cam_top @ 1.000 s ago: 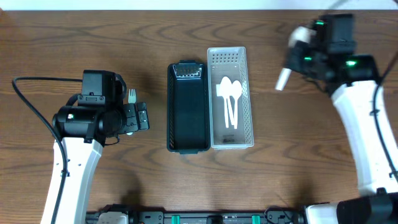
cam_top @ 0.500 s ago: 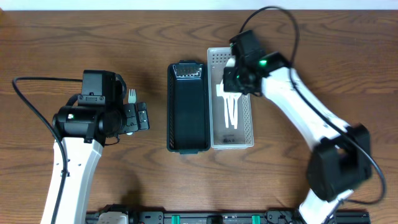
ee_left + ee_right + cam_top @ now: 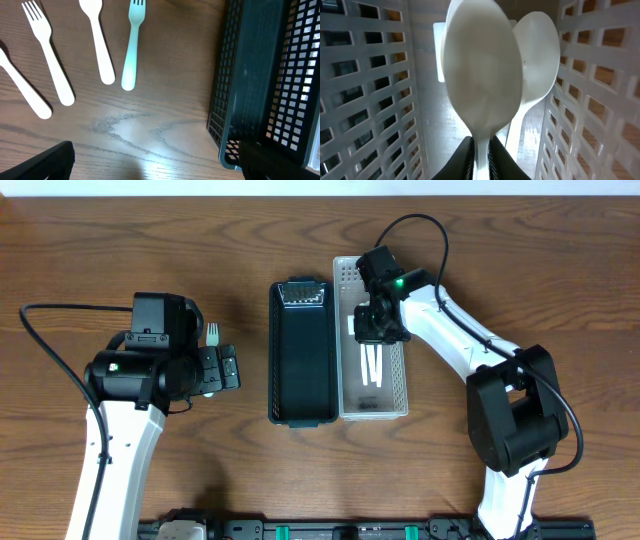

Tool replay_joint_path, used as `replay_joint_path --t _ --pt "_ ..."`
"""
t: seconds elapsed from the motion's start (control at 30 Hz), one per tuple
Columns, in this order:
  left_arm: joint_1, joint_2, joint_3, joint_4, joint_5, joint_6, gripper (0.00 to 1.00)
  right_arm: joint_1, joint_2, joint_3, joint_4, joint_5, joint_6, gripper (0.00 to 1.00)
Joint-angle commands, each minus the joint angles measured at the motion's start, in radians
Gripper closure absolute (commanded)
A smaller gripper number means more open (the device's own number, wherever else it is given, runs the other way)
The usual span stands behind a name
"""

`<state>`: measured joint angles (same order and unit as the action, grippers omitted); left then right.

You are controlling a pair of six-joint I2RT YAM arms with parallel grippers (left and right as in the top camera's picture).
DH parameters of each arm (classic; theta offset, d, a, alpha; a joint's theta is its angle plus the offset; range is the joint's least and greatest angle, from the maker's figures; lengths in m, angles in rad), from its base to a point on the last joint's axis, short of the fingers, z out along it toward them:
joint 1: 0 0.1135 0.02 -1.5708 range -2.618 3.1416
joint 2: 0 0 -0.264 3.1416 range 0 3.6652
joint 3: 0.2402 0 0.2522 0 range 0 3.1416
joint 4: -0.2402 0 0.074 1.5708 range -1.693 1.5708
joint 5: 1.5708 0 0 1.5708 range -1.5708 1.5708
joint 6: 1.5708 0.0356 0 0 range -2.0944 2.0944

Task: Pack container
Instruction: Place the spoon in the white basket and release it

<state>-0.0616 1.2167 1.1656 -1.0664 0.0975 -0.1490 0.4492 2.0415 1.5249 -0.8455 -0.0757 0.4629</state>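
Clamping, apparently, a white plastic spoon [image 3: 482,85] inside the white slotted basket [image 3: 376,402], the right gripper [image 3: 480,146] should release next.

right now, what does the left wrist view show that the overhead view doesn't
Only the left wrist: four utensils lying side by side on the table, among them a pale green fork and a white fork. Overhead, the left arm hides all but one fork tip.
Only the overhead: the white basket with spoons in it, and the right gripper down inside it.
Both: the black basket and the wooden table.
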Motion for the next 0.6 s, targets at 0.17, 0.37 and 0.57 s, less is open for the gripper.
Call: replay_joint_path --t 0.17,0.37,0.57 --pt "0.001 0.0 0.017 -0.002 -0.013 0.02 0.02 0.003 -0.015 0.168 -0.109 -0.003 -0.084 0.75" --pt "0.001 0.0 0.017 -0.002 -0.013 0.021 0.02 -0.017 -0.051 0.44 -0.255 0.09 -0.102 0.68" --pt "0.001 0.0 0.017 -0.002 -0.013 0.021 0.02 -0.16 -0.121 0.627 -0.378 0.136 -0.061 0.53"
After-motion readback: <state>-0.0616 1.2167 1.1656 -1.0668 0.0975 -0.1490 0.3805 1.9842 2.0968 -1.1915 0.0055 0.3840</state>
